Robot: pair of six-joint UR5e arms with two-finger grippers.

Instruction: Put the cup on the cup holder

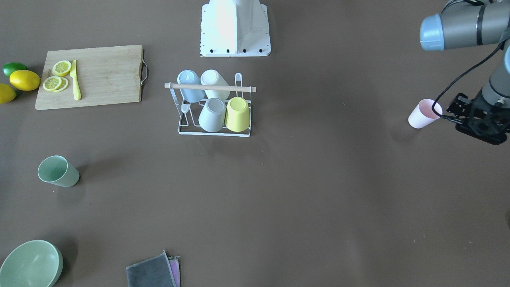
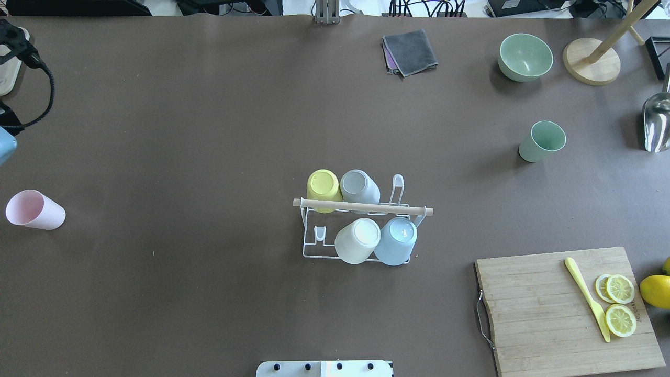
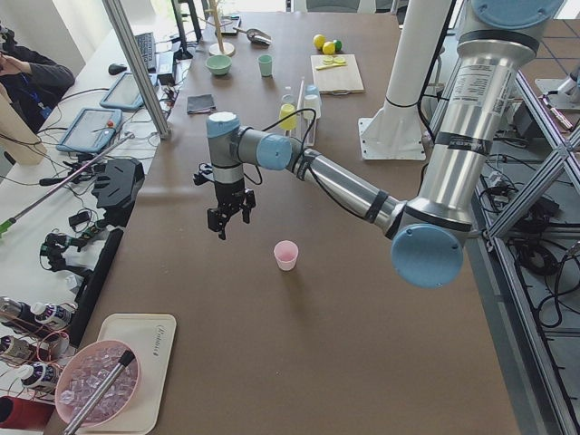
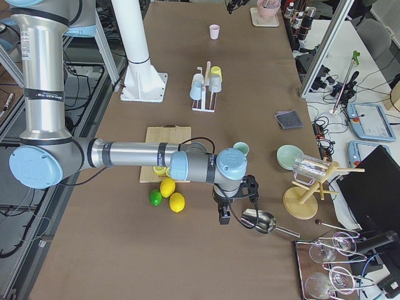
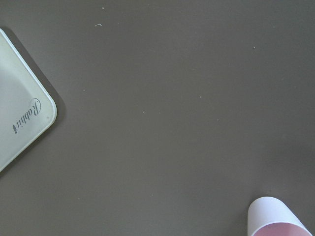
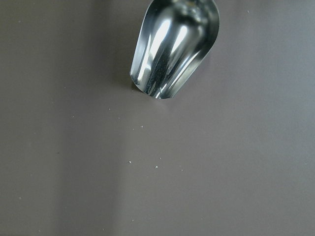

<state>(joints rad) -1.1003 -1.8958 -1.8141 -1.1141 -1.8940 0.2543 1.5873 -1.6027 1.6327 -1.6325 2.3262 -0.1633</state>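
The cup holder (image 2: 361,207), a white wire rack with a wooden rod on top, stands mid-table and carries yellow, grey, white and blue cups upside down; it also shows in the front view (image 1: 210,86). A pink cup (image 2: 34,210) stands upright and alone at the table's left end (image 1: 423,114) (image 3: 286,255) (image 5: 278,219). My left gripper (image 1: 484,129) (image 3: 228,220) hovers above the table just beyond the pink cup, empty, with its fingers apart. A green cup (image 2: 542,141) (image 1: 59,172) stands on the right side. My right gripper (image 4: 220,215) hangs near a metal scoop; it is open and empty.
A cutting board (image 2: 570,309) holds lemon slices and a yellow knife, with whole lemons (image 1: 24,79) beside it. A green bowl (image 2: 525,56), a folded grey cloth (image 2: 411,51), a metal scoop (image 6: 172,44) and a wooden stand base (image 2: 591,62) lie at the far right. A white tray (image 5: 19,123) sits near the pink cup.
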